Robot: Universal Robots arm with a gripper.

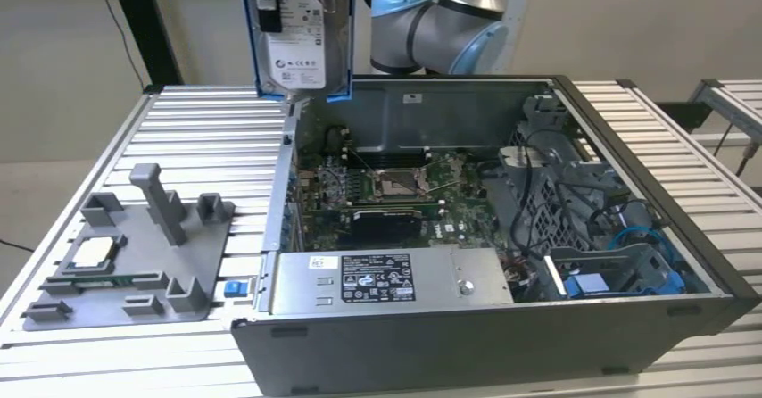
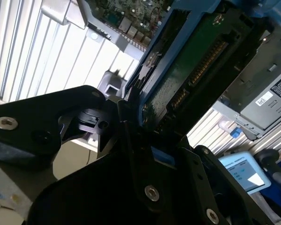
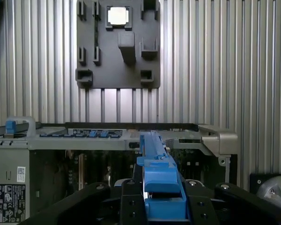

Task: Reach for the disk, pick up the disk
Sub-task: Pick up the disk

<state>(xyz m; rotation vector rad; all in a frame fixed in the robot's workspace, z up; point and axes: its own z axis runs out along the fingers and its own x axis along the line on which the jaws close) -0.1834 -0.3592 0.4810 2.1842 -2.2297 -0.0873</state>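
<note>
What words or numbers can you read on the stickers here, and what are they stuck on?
None of the print is clear enough to read.
Disk, white label: black print, too small to read.
Power supply, black sticker: white print, too small to read.
Power supply, small white sticker: too small to read.

The disk (image 1: 303, 37) hangs in open air above the open case (image 1: 476, 349), over its far corner. Bare table (image 1: 214, 130) lies free on the exterior view's left, while the grey fixture (image 1: 191, 264) with its upright posts blocks the near part.
</note>
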